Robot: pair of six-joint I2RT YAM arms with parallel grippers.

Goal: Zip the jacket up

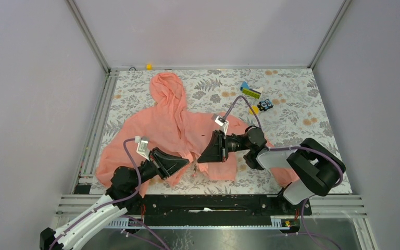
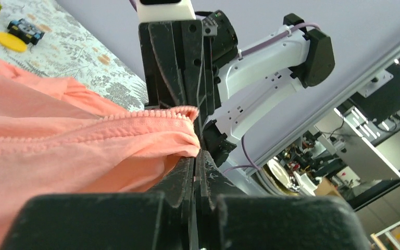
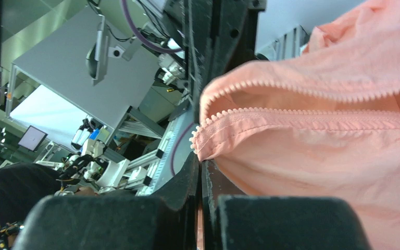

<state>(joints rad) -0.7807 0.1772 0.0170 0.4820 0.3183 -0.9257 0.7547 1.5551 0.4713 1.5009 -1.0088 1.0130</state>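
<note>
1. I see a grey leaf-printed tablecloth (image 1: 291, 130) boxed in by plain lilac walls (image 1: 31, 78).
2. The thin salmon-pink hooded jacket (image 1: 161, 127) lies flat, left of centre, with its long axis near-to-far and its hood pointing far.
3. My left gripper (image 1: 186, 161) and right gripper (image 1: 201, 158) each pinch a zipper edge at the near hem.

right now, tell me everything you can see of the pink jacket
The thin salmon-pink hooded jacket lies spread front-up and rumpled on the leaf-patterned table cover. Its hood points toward the far edge and its sleeves are spread out to the sides. A tiny dark mark sits on the chest. The front is unzipped at the hem, and matching pink zipper teeth line both edges. The shut left tool and shut right tool each pinch a hem corner beside the zipper.
</note>
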